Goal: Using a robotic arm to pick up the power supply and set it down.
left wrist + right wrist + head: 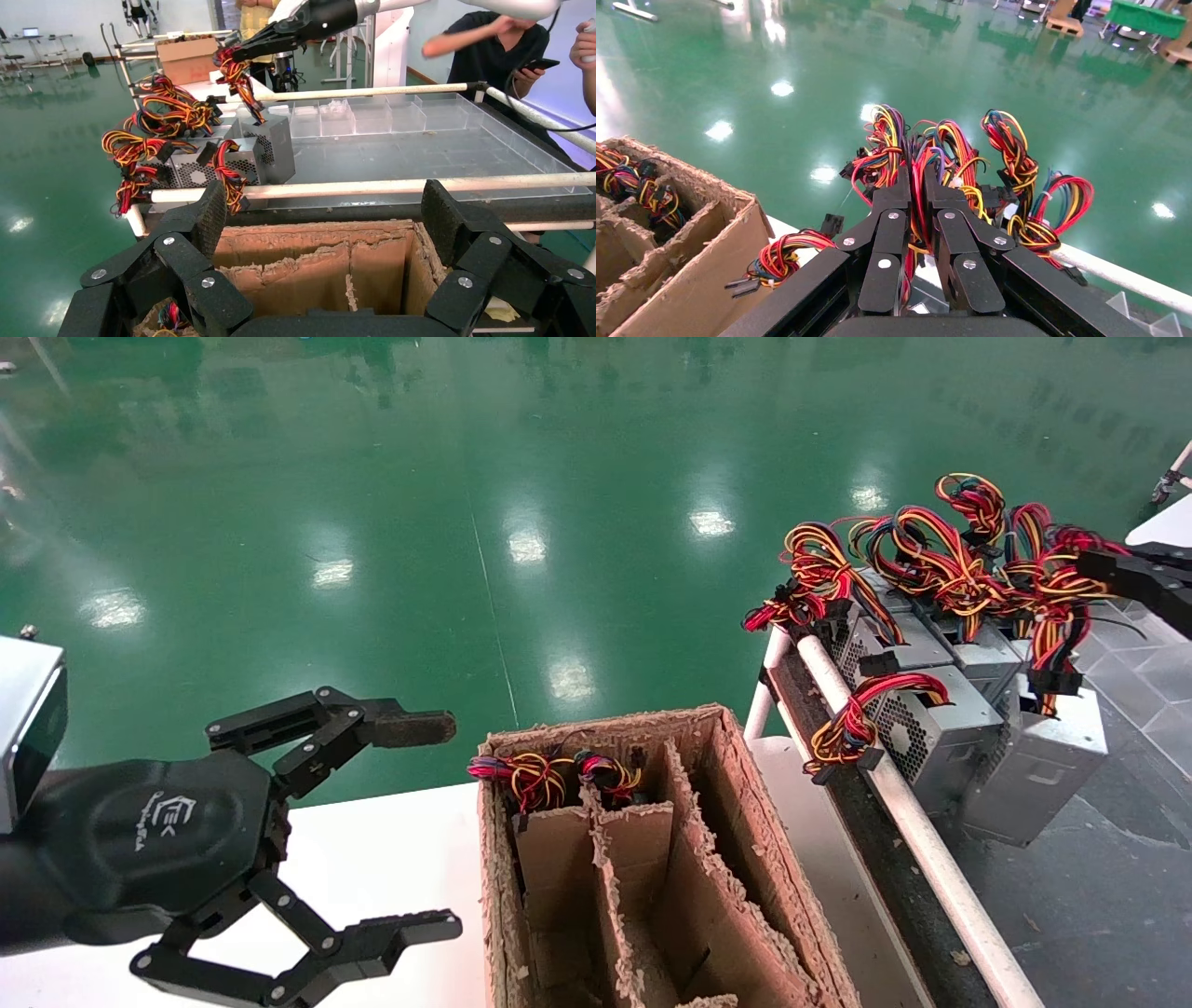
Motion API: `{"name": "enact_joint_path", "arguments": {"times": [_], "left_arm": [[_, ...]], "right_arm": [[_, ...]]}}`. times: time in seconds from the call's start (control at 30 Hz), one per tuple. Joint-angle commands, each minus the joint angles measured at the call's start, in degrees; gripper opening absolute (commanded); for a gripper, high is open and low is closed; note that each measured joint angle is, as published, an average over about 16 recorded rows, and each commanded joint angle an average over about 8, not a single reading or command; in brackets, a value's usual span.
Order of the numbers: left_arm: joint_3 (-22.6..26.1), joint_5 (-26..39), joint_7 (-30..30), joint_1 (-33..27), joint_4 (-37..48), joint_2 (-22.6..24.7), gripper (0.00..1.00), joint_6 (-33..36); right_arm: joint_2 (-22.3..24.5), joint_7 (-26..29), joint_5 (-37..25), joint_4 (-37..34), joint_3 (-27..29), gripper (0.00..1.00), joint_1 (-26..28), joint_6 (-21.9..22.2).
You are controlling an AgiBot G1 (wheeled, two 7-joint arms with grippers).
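Our right end effector (916, 193) is pinched on the wires of a power supply (275, 146) beside the others on the counter (422, 151); setting down and letting go remain. Left end effector (438, 822) waits open beside the box (652, 859).

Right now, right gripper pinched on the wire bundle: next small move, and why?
Probably to set down and let go. The right gripper is shut on the wire bundle of a power supply hanging tilted beside the others; the cardboard box has free slots. Left gripper waits open.
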Motion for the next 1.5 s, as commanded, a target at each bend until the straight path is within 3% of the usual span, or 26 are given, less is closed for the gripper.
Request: {"name": "enact_joint_path", "arguments": {"times": [0.03,0.3,0.57,1.03,1.5], "left_arm": [[0.0,0.0,0.0,0.0,0.0,0.0,1.00,0.0],[0.0,0.0,0.0,0.0,0.0,0.0,1.00,0.0],[0.0,0.0,0.0,0.0,0.0,0.0,1.00,0.0],[0.0,0.0,0.0,0.0,0.0,0.0,1.00,0.0],[0.0,0.0,0.0,0.0,0.0,0.0,1.00,0.0]], "right_arm": [[-1.4,0.3,-1.6,-1.5,-0.6,0.00,2.1,-1.0],[-5.6,-0.3,-6.1,-8.2,-2.5,0.03,8.8,-5.4],[-8.1,-2.1,-8.4,-14.4,-3.6,1.00,12.8,-8.5],[-9.9,-4.5,-9.9,-21.2,-4.4,1.00,15.0,-11.6],[-10.4,-7.1,-4.2,-19.7,-0.6,1.00,13.4,-16.4]]}}
